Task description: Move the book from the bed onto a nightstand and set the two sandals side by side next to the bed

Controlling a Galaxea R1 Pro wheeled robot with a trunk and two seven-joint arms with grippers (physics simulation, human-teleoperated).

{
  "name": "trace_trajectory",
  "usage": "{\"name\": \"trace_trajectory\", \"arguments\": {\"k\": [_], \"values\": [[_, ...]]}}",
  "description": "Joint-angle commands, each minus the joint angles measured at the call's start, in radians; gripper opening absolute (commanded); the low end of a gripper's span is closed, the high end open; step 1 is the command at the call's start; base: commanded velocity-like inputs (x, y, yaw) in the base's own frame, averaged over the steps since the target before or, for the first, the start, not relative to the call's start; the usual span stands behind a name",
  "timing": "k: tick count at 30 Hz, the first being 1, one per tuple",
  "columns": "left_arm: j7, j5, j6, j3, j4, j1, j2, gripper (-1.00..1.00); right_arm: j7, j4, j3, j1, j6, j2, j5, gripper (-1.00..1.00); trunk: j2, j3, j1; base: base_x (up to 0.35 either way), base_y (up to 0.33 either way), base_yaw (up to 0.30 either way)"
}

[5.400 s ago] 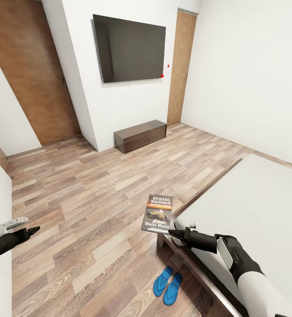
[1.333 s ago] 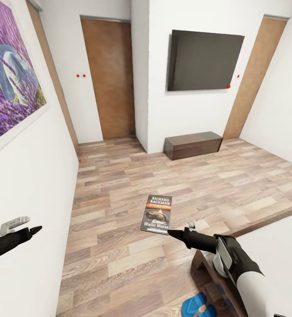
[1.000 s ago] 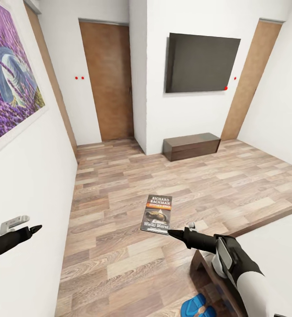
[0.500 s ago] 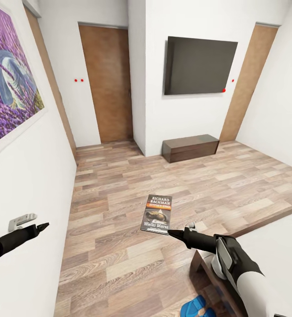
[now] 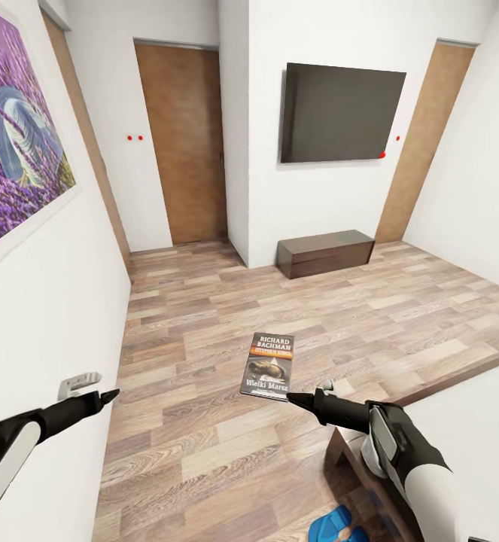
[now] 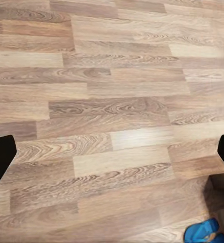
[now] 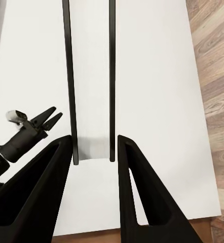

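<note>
Right gripper point(image 5: 298, 399): you have its fingers point(image 7: 48, 197) clamped on the lower edge of the book point(image 5: 269, 366); the right wrist view shows the two dark fingers pressed against the book's thin edges.
Book: it hangs in the air in front of you, cover up, over the wood-plank floor point(image 5: 204, 331), just off the corner of the bed point(image 5: 467, 421). It rests on nothing but your grip.
Left gripper point(image 5: 106, 394): you hold it out at your left side, close to the white wall point(image 5: 46, 316). In the left wrist view its fingertips point(image 6: 0, 157) sit at opposite edges of the picture with bare floor between them, so the fingers are spread wide and carry nothing. The right wrist view also catches it point(image 7: 50, 117) with its tips parted.
Sandals point(image 5: 338, 525): the blue pair lies on the floor beside the bed frame, below your right arm; only part shows at the bottom edge. The left wrist view catches a blue corner point(image 6: 206, 233).
Room ahead: a dark screen point(image 5: 342, 114) on the wall, a low dark cabinet point(image 5: 324, 253) under it, a brown door point(image 5: 181, 143), and a purple painting point(image 5: 16, 143) on your left.
</note>
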Motion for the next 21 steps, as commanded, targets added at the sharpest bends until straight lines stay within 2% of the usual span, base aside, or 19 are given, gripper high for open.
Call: {"name": "trace_trajectory", "arguments": {"k": [1, 2, 7, 8, 12, 17, 21], "values": [[-0.004, 0.001, 0.006, -0.002, 0.0, -0.001, -0.014, 1.0, 0.002, 0.0, -0.002, -0.001, 0.004, 0.0, -0.001, -1.0, -0.002, -0.002, 0.001, 0.0, 0.0, 0.0], [-0.004, 0.001, 0.006, -0.002, 0.0, -0.001, -0.014, 1.0, 0.002, 0.0, -0.002, -0.001, 0.004, 0.0, -0.001, -1.0, -0.002, -0.002, 0.001, 0.0, 0.0, 0.0], [0.001, 0.0, 0.006, -0.016, 0.003, -0.001, -0.087, 1.0, 0.002, 0.0, -0.002, -0.001, 0.004, 0.0, -0.001, -1.0, -0.002, -0.002, 0.001, 0.0, 0.0, 0.0], [0.001, 0.0, 0.006, -0.016, 0.003, -0.001, -0.087, 1.0, 0.002, 0.0, -0.002, -0.001, 0.004, 0.0, -0.001, -1.0, -0.002, -0.002, 0.001, 0.0, 0.0, 0.0], [0.003, -0.001, 0.005, -0.038, 0.007, -0.001, -0.125, 1.0, 0.002, 0.0, -0.002, -0.001, 0.004, 0.0, -0.001, -1.0, -0.002, -0.002, 0.001, 0.0, 0.0, 0.0], [0.002, -0.001, 0.007, -0.08, 0.009, -0.001, -0.145, 1.0, 0.002, 0.0, -0.001, -0.001, 0.004, 0.0, -0.001, -1.0, -0.002, -0.001, 0.001, 0.0, 0.0, -0.004], [-0.002, 0.0, 0.008, -0.092, 0.009, -0.001, -0.149, 1.0, 0.002, 0.0, 0.0, -0.001, 0.004, 0.0, -0.001, -1.0, -0.002, 0.002, 0.001, 0.0, 0.0, -0.042]]}}
